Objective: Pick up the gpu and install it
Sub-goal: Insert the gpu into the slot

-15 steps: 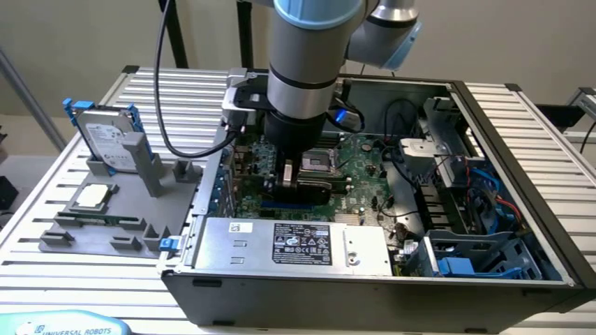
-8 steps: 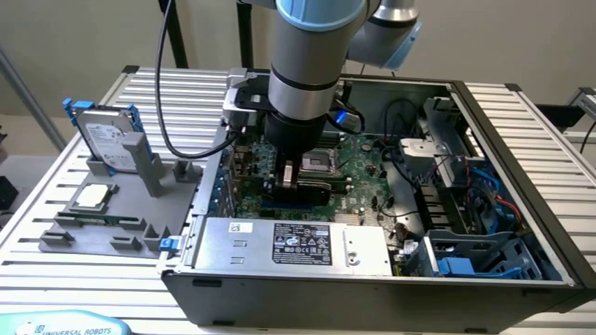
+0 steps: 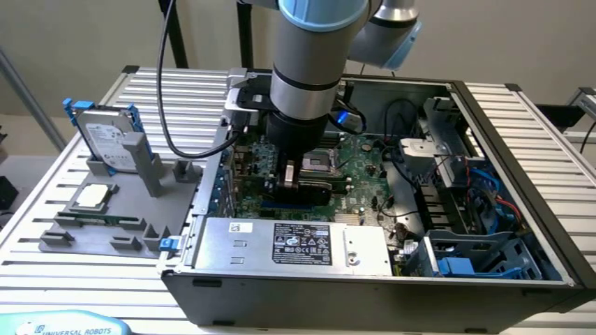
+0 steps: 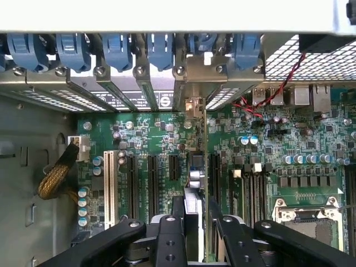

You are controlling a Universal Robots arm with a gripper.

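Pincer (image 4: 194, 222) clamped on the gpu (image 4: 198, 167), held edge-on directly below, inside the open computer case (image 3: 521, 181). Card standing over the motherboard (image 4: 278, 144) slot, bracket up against the rear slot covers (image 4: 117, 89) ahead. Pickup judged done; full seating not confirmable.
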